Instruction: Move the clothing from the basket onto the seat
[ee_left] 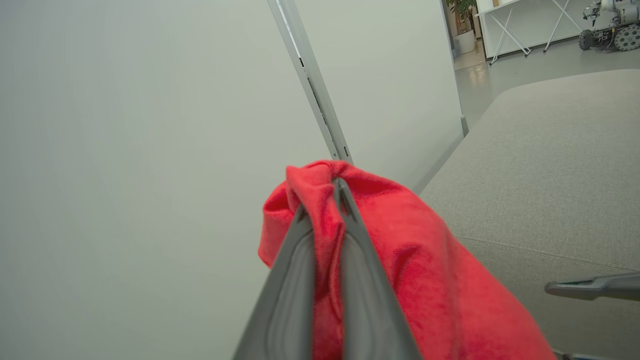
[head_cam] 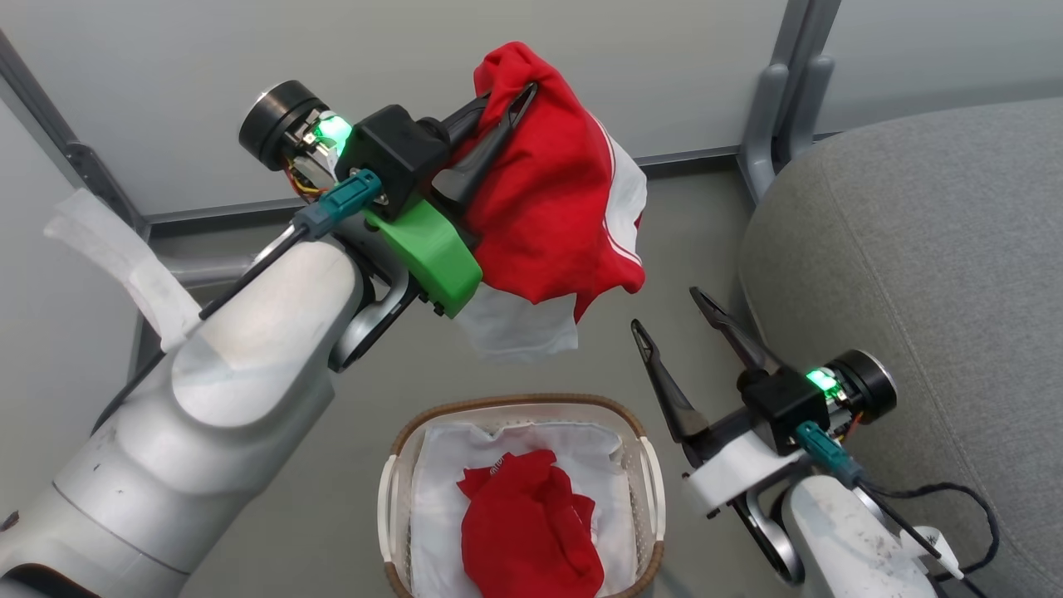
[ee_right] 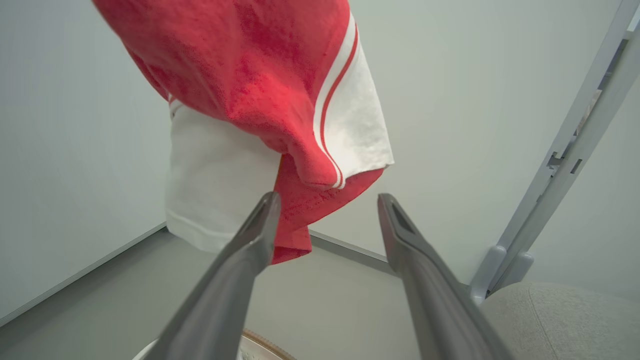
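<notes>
Left arm (head_cam: 249, 332) reaches up from lower left, left gripper (head_cam: 508, 93) pinched tight on the garment (head_cam: 548, 208); right gripper (head_cam: 664, 309) lower right, fingers spread, empty.

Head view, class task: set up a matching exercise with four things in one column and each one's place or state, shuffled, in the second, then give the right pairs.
Column one
1. red fabric garment with white panels and stripes
2. crumpled red fabric garment
3. left gripper
4. right gripper

Column two
A. open, holding nothing
B. lying in the oval cream perforated plastic basket
C. shut on fabric
D. hanging in the air

Pairs: 1-D, 2-B, 3-C, 4-A
</notes>
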Robot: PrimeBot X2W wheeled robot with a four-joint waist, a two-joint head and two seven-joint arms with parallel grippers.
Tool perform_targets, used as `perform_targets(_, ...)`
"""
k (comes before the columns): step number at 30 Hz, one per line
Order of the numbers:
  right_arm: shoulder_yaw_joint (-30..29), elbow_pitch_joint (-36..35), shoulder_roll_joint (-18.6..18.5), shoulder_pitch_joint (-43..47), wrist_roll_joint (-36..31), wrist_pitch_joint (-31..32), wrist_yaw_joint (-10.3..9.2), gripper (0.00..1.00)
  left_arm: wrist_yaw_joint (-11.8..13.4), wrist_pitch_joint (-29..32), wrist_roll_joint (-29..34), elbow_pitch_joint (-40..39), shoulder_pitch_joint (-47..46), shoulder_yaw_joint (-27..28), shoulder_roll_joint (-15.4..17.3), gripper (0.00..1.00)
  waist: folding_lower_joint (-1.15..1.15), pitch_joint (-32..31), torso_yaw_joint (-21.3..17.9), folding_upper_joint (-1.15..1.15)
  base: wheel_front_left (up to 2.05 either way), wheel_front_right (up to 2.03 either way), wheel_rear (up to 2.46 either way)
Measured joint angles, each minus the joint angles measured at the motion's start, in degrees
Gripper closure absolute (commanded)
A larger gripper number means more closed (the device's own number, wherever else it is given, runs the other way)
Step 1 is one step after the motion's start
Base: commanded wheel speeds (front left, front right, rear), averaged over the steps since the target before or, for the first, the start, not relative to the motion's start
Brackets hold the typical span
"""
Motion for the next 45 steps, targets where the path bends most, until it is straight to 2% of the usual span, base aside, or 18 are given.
perform_targets(12, 4.0, 7.2, 0.0, -9.9, -5.7, 0.0, 0.0, 0.0, 0.0, 0.5, -0.7, -1.5, -0.2, -1.4, -0.5, 1.0, 0.0, 0.9, 0.7, 0.0, 0.0, 0.0, 0.0)
perform_targets(22, 5.8, 10.9, 0.0, -15.3, -4.2, 0.0, 0.0, 0.0, 0.0, 0.6, -1.3, -3.3, 0.5, -2.8, -1.0, 1.0, 0.0, 0.6, 1.4, 0.0, 0.0, 0.0, 0.0)
perform_targets(23, 6.1, 11.2, 0.0, -15.6, -3.8, 0.0, 0.0, 0.15, 0.0, 0.6, -1.3, -3.4, 0.8, -3.0, -1.0, 1.0, 0.0, 0.6, 1.4, 0.0, 0.0, 0.0, 0.0)
perform_targets(24, 6.3, 11.5, 0.0, -15.8, -3.4, 0.0, 0.0, 0.48, 0.0, 0.6, -1.4, -3.4, 1.0, -3.0, -1.0, 1.0, 0.0, 0.5, 1.5, 0.0, 0.0, 0.0, 0.0)
perform_targets(25, 6.6, 11.9, 0.0, -16.0, -3.1, 0.0, 0.0, 0.6, 0.2, 0.6, -1.5, -3.4, 1.2, -3.1, -0.9, 1.0, 0.0, 0.5, 1.5, 0.0, 0.0, 0.0, 0.0)
perform_targets(26, 6.8, 12.2, 0.0, -16.3, -2.7, 0.0, 0.0, 0.78, 0.3, 0.6, -1.5, -3.4, 1.4, -3.1, -0.8, 1.0, 0.0, 0.4, 1.6, 0.0, 0.0, 0.0, 0.0)
perform_targets(27, 7.0, 12.3, 0.0, -16.6, -2.4, 0.0, 0.0, 0.88, 0.4, 0.6, -1.5, -3.4, 1.5, -3.1, -0.7, 1.0, 0.0, 0.4, 1.6, 0.0, 0.0, 0.0, 0.0)
perform_targets(28, 7.0, 12.3, 0.0, -16.7, -2.2, 0.0, 0.0, 0.91, 0.6, 0.6, -1.5, -3.4, 1.8, -3.1, -0.5, 1.0, 0.0, 0.3, 1.6, 0.0, 0.0, 0.0, 0.0)
perform_targets(29, 7.1, 12.4, 0.0, -16.7, -2.1, 0.0, 0.0, 0.99, 0.7, 0.5, -1.7, -3.3, 2.2, -3.1, -0.4, 1.0, 0.0, 0.3, 1.6, 0.0, 0.0, 0.0, 0.0)
perform_targets(37, 7.4, 11.7, 0.0, -16.7, -1.5, 0.0, 0.0, 1.0, 2.4, -1.0, -2.3, -2.6, 4.6, -2.4, 1.0, 1.0, 0.0, -0.1, 1.3, 0.0, 0.0, 0.0, 0.0)
perform_targets(38, 7.3, 11.5, 0.0, -16.7, -1.5, 0.0, 0.0, 1.0, 2.6, -1.4, -2.3, -2.7, 4.9, -2.3, 1.0, 0.66, 0.0, -0.1, 1.3, 0.0, 0.0, 0.0, 0.0)
perform_targets(39, 7.2, 11.3, 0.0, -16.7, -1.5, 0.0, 0.0, 1.0, 2.8, -1.6, -2.4, -2.7, 5.5, -2.2, 1.1, 0.5, 0.0, -0.2, 1.2, 0.0, 0.0, 0.0, 0.0)
perform_targets(40, 7.0, 11.1, 0.0, -16.7, -1.5, 0.0, 0.0, 1.0, 3.2, -2.0, -2.7, -2.7, 6.2, -2.1, 1.2, 0.24, 0.0, -0.3, 1.1, 0.0, 0.0, 0.0, 0.0)
perform_targets(41, 6.9, 10.9, 0.0, -16.7, -1.5, 0.0, 0.0, 1.0, 3.4, -2.3, -3.0, -2.7, 6.8, -1.9, 1.3, 0.03, 0.0, -0.3, 1.1, 0.0, 0.0, 0.0, 0.0)
perform_targets(42, 6.6, 10.7, 0.0, -16.7, -1.5, 0.0, 0.0, 1.0, 3.7, -2.6, -3.3, -2.7, 7.7, -1.9, 1.5, 0.0, 0.0, -0.4, 1.0, 0.0, 0.0, 0.0, 0.0)
perform_targets(45, 5.8, 10.1, 0.0, -16.7, -1.5, 0.0, 0.0, 1.0, 4.4, -3.3, -4.2, -2.7, 10.1, -1.7, 1.7, 0.0, 0.0, -0.4, 0.8, 0.0, 0.0, 0.0, 0.0)
